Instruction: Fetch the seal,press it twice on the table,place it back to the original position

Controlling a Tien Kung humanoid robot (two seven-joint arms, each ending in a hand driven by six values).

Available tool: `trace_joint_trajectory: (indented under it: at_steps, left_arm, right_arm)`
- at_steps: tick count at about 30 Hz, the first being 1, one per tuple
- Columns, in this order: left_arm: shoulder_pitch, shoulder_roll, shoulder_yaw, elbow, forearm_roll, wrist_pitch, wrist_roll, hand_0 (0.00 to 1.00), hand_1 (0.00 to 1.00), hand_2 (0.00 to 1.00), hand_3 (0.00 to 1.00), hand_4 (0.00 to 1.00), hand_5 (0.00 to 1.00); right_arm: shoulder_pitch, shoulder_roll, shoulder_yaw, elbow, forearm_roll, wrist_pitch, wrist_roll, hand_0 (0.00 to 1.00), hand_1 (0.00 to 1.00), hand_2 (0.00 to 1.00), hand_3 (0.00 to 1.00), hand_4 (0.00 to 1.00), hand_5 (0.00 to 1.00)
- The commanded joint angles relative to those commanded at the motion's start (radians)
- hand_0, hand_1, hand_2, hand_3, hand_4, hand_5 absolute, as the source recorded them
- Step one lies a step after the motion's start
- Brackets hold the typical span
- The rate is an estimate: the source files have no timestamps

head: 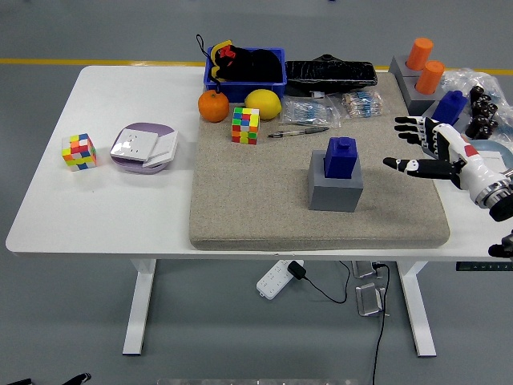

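Note:
A blue seal (341,156) stands upright on a grey block base (335,188) near the middle of the tan mat (240,208). My right hand (417,144) reaches in from the right edge, white and black, fingers spread and holding nothing. It hovers to the right of the seal, a short gap away, not touching it. My left hand's fingertips show at the bottom left edge.
On the mat's far side lie a colourful cube (245,125), an orange (213,106), a lemon (263,104), a pen (298,132) and bagged items (337,108). A blue bin (245,68) stands behind. Orange and blue seals (429,76) sit at far right. A second cube (79,151) and a purple box (143,147) rest on the left.

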Motion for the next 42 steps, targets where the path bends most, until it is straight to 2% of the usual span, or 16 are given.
trace_joint_trajectory:
  at_steps: [16, 27, 42]
  left_arm:
    - [-0.006, 0.002, 0.002, -0.002, 0.003, 0.000, -0.001, 0.810, 0.784, 0.760, 0.797, 0.674, 0.435]
    - [-0.005, 0.003, -0.007, -0.003, 0.017, -0.001, 0.003, 0.810, 0.784, 0.759, 0.797, 0.676, 0.439]
    - [-0.012, 0.007, -0.013, -0.005, 0.034, -0.001, 0.005, 0.810, 0.784, 0.760, 0.797, 0.677, 0.437]
  right_arm:
    - [0.102, 0.041, -0.130, -0.062, 0.020, -0.012, 0.023, 0.868, 0.804, 0.789, 0.812, 0.955, 0.002]
    - [0.112, 0.058, -0.169, -0.094, 0.027, -0.014, 0.029, 0.862, 0.802, 0.787, 0.811, 0.954, 0.002]
    - [0.121, 0.067, -0.203, -0.112, 0.033, -0.035, 0.046, 0.798, 0.757, 0.774, 0.808, 0.929, 0.002]
